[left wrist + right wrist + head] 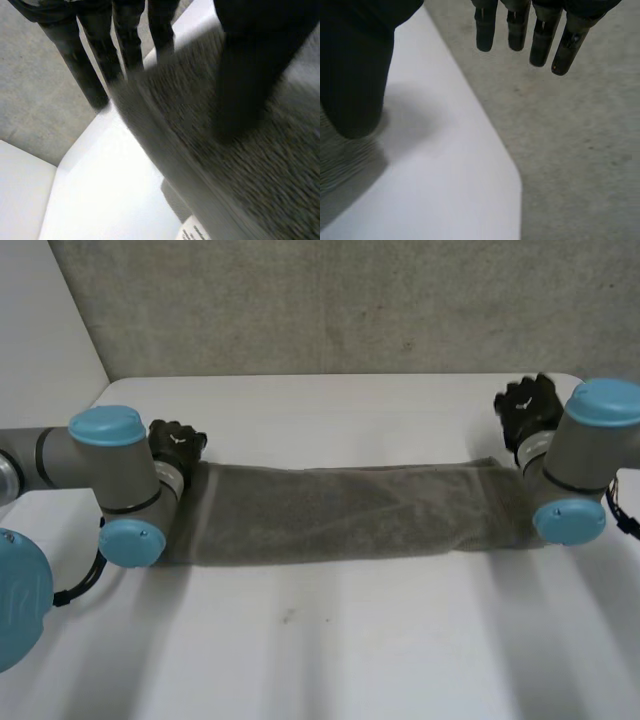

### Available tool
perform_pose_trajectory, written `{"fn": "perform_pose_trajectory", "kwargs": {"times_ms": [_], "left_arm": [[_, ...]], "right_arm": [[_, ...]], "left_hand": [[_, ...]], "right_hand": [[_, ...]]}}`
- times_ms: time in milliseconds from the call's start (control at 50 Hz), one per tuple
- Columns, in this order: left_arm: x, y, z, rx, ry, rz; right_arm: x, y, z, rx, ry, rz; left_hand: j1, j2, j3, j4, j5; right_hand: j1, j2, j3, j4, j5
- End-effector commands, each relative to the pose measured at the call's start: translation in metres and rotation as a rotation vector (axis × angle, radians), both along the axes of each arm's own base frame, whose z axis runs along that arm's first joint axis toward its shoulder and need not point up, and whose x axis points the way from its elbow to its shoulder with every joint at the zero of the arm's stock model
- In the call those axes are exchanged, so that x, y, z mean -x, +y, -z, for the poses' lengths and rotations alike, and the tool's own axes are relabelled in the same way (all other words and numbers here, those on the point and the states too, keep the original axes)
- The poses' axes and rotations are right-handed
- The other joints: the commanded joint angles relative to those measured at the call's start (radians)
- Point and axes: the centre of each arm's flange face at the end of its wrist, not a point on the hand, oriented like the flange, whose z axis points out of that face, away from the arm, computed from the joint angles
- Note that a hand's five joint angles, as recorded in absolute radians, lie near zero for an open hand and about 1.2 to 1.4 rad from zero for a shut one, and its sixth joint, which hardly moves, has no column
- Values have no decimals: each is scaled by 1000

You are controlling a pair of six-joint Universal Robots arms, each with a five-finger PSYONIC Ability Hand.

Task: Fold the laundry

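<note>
Towel of grey-brown terry cloth (340,515), folded into a long narrow band, lying across the middle of the white table (330,650). Stretches from one arm to the other, long edges roughly parallel to the table's far edge, surface mostly smooth, with a fold line showing along the far side. Left end tucked behind the grey left arm (110,475) with its light-blue caps; right end partly covered by the right arm (585,465).

Black left hand (177,443) at the far corner of the towel's left end. From its own wrist: fingers (79,65) straight, tips slipping behind the cloth's raised edge, thumb (250,75) laid on top of the weave (240,190), with that edge pinched between thumb and fingers. White tabletop (115,190) just beside the edge, grey floor (35,100) past the table's rim.

Black right hand (528,410) beyond the far corner of the towel's right end, over bare table. From its own wrist: fingers (540,40) straight and slightly spread, hanging over the grey floor (570,150) past the table's rounded corner, thumb (355,70) over the tabletop (435,165) near the towel's end (340,175); cannot tell whether thumb and cloth touch. Relaxed and unclosed, holding nothing.
</note>
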Motion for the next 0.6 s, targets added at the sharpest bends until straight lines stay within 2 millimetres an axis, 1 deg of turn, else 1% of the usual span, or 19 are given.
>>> {"fn": "perform_pose_trajectory", "kwargs": {"times_ms": [20, 40, 60, 80, 100, 120, 200, 220, 280, 320, 360, 380, 420, 440, 480, 500, 540, 560, 600], "left_arm": [[-8, 8, -49, 80, 31, -54], [-9, 12, -61, 96, 38, -55], [-9, 12, -61, 96, 38, -55], [-11, 18, -71, 107, 46, -56], [-14, 25, -79, 112, 52, -55], [-14, 25, -79, 112, 52, -55], [-21, 47, -98, 115, 85, -60], [-23, 55, -102, 109, 104, -60], [-25, 62, -104, 102, 127, -59], [-27, 79, -106, 77, 184, -58], [-28, 86, -105, 59, 217, -60], [-29, 92, -101, 35, 248, -65], [-30, 97, -97, 12, 282, -72], [-30, 102, -93, -7, 318, -78], [-30, 105, -91, -13, 353, -81], [-30, 107, -89, -15, 388, -83], [-30, 109, -86, -15, 412, -83], [-30, 109, -84, -9, 432, -84], [-30, 109, -80, -5, 444, -85]], "right_arm": [[8, 13, -83, 128, -161, 5], [9, 13, -83, 128, -162, 5], [9, 21, -97, 129, -183, -12], [10, 31, -108, 114, -197, -39], [10, 31, -108, 113, -197, -39], [9, 42, -115, 86, -201, -72], [20, 67, -113, -61, -181, -100], [20, 67, -113, -62, -181, -100], [33, 79, -97, -188, -173, -64], [39, 85, -88, -250, -173, -47], [49, 96, -71, -345, -185, -20], [49, 96, -71, -345, -185, -20], [60, 105, -49, -424, -206, -8], [60, 105, -49, -425, -206, -8], [66, 110, -32, -477, -227, -30], [66, 110, -32, -477, -227, -30], [70, 111, -16, -500, -247, -52], [70, 111, -16, -500, -247, -52], [70, 105, 4, -497, -255, -69]], "left_hand": [[-279, -423, -288, -272, -295], [-282, -425, -291, -275, -298], [-282, -426, -291, -275, -298], [-282, -426, -291, -275, -298], [-282, -426, -291, -275, -298], [-282, -426, -291, -275, -298], [-282, -426, -291, -275, -298], [-285, -428, -294, -278, -301], [-285, -428, -294, -278, -301], [-285, -428, -294, -278, -301], [-285, -428, -294, -278, -301], [-285, -428, -294, -278, -301], [-285, -428, -294, -278, -301], [-285, -428, -294, -278, -301], [-285, -428, -294, -278, -301], [-285, -428, -294, -278, -301], [-285, -428, -294, -278, -301], [-285, -428, -294, -278, -301], [-285, -428, -294, -278, -301]], "right_hand": [[-44, -66, -49, -62, -73], [-44, -66, -49, -62, -73], [-44, -66, -49, -62, -73], [-44, -66, -49, -62, -73], [-44, -66, -49, -62, -73], [-44, -66, -49, -62, -73], [-44, -66, -49, -62, -73], [-44, -66, -49, -62, -73], [-44, -66, -49, -62, -73], [-44, -66, -49, -62, -73], [-44, -66, -49, -62, -73], [-44, -66, -49, -62, -73], [7, -15, 2, -11, -22], [7, -15, 2, -10, -22], [200, 178, 195, 182, 171], [201, 179, 196, 183, 172], [339, 316, 333, 321, 310], [339, 317, 334, 321, 310], [359, 337, 354, 342, 330]]}}
